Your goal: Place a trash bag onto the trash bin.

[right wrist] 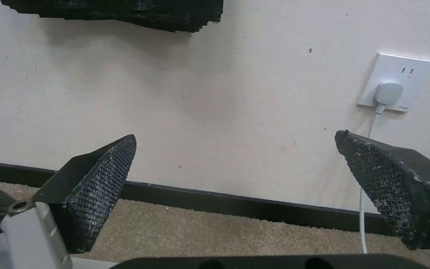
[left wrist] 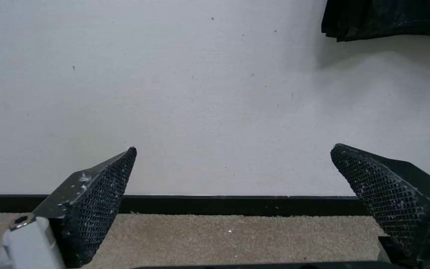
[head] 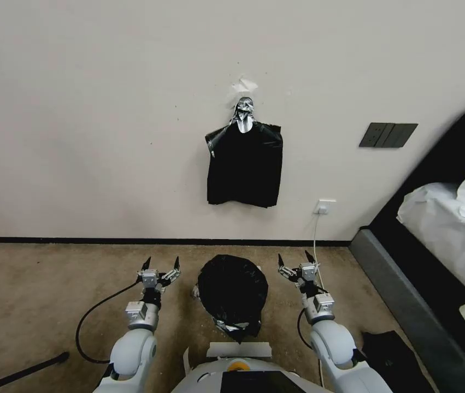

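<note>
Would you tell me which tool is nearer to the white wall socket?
Right. The right tool hovers open just below the socket, beside its cable; the left tool is open on the far side of the bagged trash bin.

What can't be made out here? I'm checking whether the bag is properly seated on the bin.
- Trash bin: the trash bag drapes over it in the head view; only a pale sliver shows, rim hidden.
- Bag's near edge: in view, just clear of the robot's body.
- Hanging bag bundle: cut off by the frame edge in both wrist views.
- Left claw and right claw: open, empty.
</note>
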You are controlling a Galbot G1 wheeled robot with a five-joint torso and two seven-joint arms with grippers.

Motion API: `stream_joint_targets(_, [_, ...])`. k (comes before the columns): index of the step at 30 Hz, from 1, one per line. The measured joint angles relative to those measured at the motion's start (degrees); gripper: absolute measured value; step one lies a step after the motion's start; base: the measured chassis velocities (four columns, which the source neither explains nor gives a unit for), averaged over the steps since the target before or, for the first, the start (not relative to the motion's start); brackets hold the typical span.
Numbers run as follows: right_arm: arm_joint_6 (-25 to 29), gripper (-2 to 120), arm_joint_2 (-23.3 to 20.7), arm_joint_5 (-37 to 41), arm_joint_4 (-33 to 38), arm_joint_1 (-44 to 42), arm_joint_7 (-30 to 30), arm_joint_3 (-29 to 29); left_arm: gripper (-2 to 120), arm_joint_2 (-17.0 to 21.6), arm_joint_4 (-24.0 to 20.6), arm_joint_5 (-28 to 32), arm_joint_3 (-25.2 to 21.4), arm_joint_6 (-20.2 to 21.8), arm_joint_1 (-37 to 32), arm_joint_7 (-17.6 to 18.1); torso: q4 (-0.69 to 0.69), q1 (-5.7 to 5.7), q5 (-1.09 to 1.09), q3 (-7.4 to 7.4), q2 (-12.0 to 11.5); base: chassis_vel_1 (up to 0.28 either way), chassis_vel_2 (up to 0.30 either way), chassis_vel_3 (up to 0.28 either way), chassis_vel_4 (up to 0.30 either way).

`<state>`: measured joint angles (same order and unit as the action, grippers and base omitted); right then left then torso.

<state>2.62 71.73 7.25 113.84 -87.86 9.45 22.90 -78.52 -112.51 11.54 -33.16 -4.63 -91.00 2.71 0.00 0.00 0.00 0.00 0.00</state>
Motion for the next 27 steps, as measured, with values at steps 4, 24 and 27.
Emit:
stream_joint_targets(4, [-0.1, 100, 0.0, 0.0, 0.0, 0.0, 0.0, -0.1, 100, 0.0, 0.0, 0.1, 0.0, 0.1, 0.0, 0.0, 0.0, 0.0, 0.0, 0.0, 0.0, 0.0, 0.0, 0.0, 0.0])
stream_joint_targets(24, [-0.3, 100, -0.1, 0.1, 0.2, 0.2, 0.0, -0.3, 100, 0.0, -0.2, 0.2, 0.1, 0.5, 0.0, 0.3, 0.0, 0.0, 0.0, 0.0, 0.0, 0.0, 0.0, 0.0, 0.0])
stream_joint_targets(27, [-0.3, 100, -0.2, 0.1, 0.2, 0.2, 0.0, -0.3, 100, 0.0, -0.2, 0.3, 0.1, 0.5, 0.1, 0.3, 0.0, 0.0, 0.0, 0.0, 0.0, 0.0, 0.0, 0.0, 0.0])
